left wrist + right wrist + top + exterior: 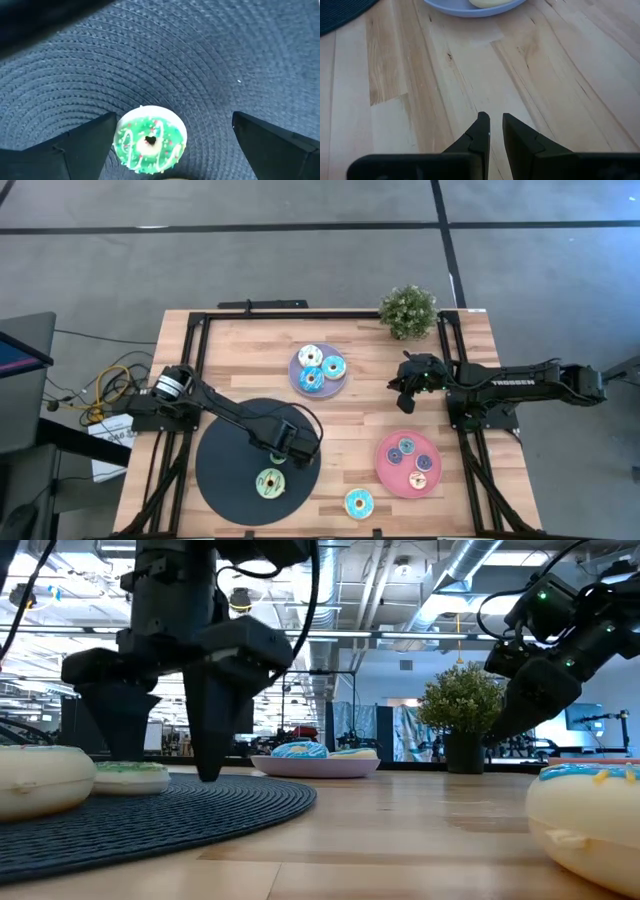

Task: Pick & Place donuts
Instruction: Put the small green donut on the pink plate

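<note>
Resting on the round black woven mat (225, 475): one green-iced sprinkled toy donut (150, 145), directly beneath the left hand (172, 145), whose fingers stand wide apart, holding nothing. Right hand (496, 125): fingers nearly together, empty, above bare wooden desk (420, 90) near the lavender plate (455, 7).

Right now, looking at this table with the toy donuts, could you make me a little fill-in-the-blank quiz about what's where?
1. The green-iced donut lies on the round ____ mat.
2. The lavender plate holds ____ donuts.
3. The left pincer, fingers spread wide, hangs over the ____ donut.
4. One blue-iced donut lies on the bare wooden ____, below the pink plate.

Missing words: black; three; green-iced; table
</note>
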`<action>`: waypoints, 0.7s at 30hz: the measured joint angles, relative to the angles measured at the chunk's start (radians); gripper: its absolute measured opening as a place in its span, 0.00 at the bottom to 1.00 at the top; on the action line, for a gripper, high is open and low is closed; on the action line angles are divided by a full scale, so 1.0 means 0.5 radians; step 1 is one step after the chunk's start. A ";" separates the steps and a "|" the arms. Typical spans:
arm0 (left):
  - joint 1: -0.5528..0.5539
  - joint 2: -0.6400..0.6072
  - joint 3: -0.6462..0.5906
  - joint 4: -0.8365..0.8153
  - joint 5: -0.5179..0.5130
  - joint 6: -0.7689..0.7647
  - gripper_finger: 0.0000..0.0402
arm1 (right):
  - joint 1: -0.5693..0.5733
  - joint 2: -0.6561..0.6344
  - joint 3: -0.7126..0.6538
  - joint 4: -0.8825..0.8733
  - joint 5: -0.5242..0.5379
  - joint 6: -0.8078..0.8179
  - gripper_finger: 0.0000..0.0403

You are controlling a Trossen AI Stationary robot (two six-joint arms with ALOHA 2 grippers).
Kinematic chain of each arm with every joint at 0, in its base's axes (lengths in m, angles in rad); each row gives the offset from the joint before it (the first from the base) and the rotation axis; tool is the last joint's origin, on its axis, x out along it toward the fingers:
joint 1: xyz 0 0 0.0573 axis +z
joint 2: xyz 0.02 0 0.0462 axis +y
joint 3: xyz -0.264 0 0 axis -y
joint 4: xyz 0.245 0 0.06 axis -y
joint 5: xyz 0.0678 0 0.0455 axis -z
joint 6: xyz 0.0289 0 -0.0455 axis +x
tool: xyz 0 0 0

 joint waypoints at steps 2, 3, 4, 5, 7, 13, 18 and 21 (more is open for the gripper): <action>-0.005 -0.011 0.001 -0.001 0.001 -0.001 0.97 | 0.000 0.000 0.000 0.000 0.000 0.000 0.10; -0.007 -0.011 0.001 -0.002 0.001 -0.002 0.97 | 0.000 0.000 0.000 0.000 -0.002 0.000 0.10; -0.007 -0.009 0.001 -0.007 0.001 -0.002 0.97 | 0.000 0.000 0.000 0.000 -0.002 -0.001 0.10; -0.008 -0.009 0.001 -0.013 0.003 -0.002 0.97 | -0.001 0.000 0.000 0.000 -0.002 0.000 0.10; -0.008 -0.009 0.001 -0.037 0.013 -0.005 0.97 | -0.001 0.000 0.000 0.000 -0.002 0.000 0.10; -0.013 -0.009 0.001 -0.142 0.042 -0.052 0.97 | -0.001 0.000 0.000 0.000 -0.002 0.000 0.10; -0.014 -0.009 0.001 -0.128 0.101 -0.045 0.93 | -0.001 0.000 0.000 0.000 -0.002 0.000 0.10; -0.014 -0.009 0.001 -0.127 0.107 -0.044 0.88 | -0.001 0.000 0.000 -0.001 -0.002 0.000 0.10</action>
